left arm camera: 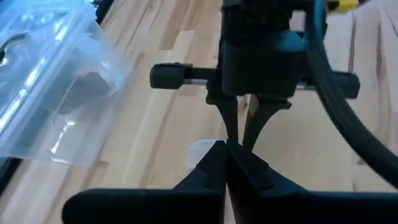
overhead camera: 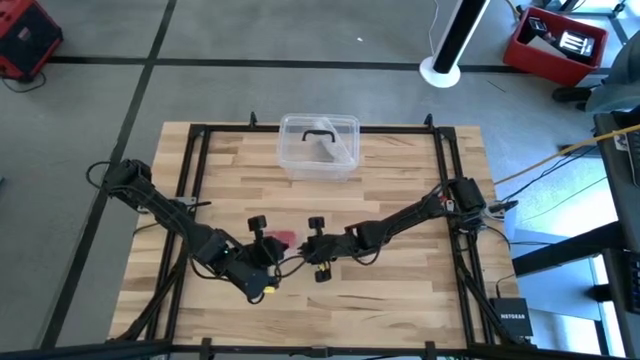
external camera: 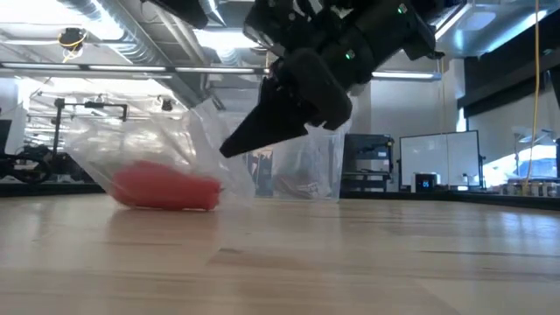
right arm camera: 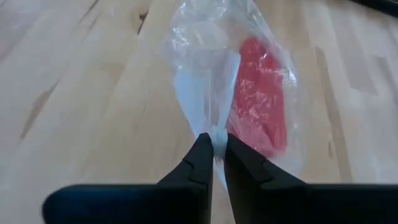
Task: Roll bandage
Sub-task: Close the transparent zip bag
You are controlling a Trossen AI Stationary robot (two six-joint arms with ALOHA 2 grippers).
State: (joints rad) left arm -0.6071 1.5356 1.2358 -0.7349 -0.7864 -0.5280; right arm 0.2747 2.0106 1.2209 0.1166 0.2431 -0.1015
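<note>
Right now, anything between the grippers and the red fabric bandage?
Yes: a clear plastic bag wraps the red soft fabric bandage. The right gripper pinches the bag's film, not the fabric; the left gripper, shut, is higher up, clear of the bag.

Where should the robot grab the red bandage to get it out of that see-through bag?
Probably not directly: the bandage lies sealed inside the clear bag. Better grip the bag's loose flap from above, where the right gripper pinches now, since the thin film bunches there.

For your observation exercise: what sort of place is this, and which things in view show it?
Probably a robotics lab or workshop. A wooden table carries a black frame with two mounted arms, exposed ducts run along the ceiling, and desks with monitors stand behind.
</note>
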